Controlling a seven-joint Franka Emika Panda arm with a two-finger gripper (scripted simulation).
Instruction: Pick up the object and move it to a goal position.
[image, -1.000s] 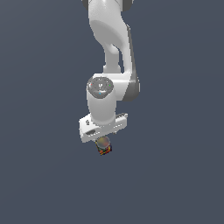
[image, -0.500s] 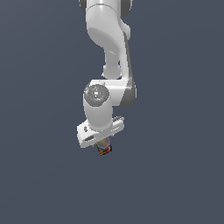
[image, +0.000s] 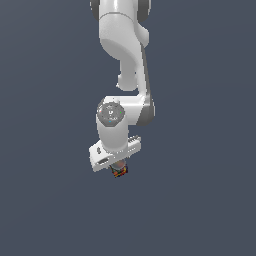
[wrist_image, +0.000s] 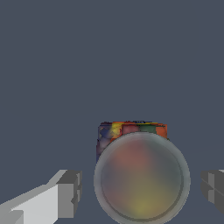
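Note:
The object (image: 119, 172) is a tiny dark blocky item with red, orange and green patches. In the exterior view it shows just under the white hand. In the wrist view the object (wrist_image: 131, 131) has a greyish rounded top and sits between my two fingers. My gripper (image: 118, 168) is directly over it, and the fingers (wrist_image: 70, 192) stand on either side with a small gap to the object on each side. The gripper is open, with the jaws straddling the object and not touching it. The hand hides only the top of the object in the exterior view.
The white arm (image: 125, 55) comes down from the top of the exterior view. A plain dark blue-grey surface (image: 200, 200) fills everything around. No other objects or edges show.
The arm's wrist and hand have sunk a little lower over the object. The object has stayed in the same place.

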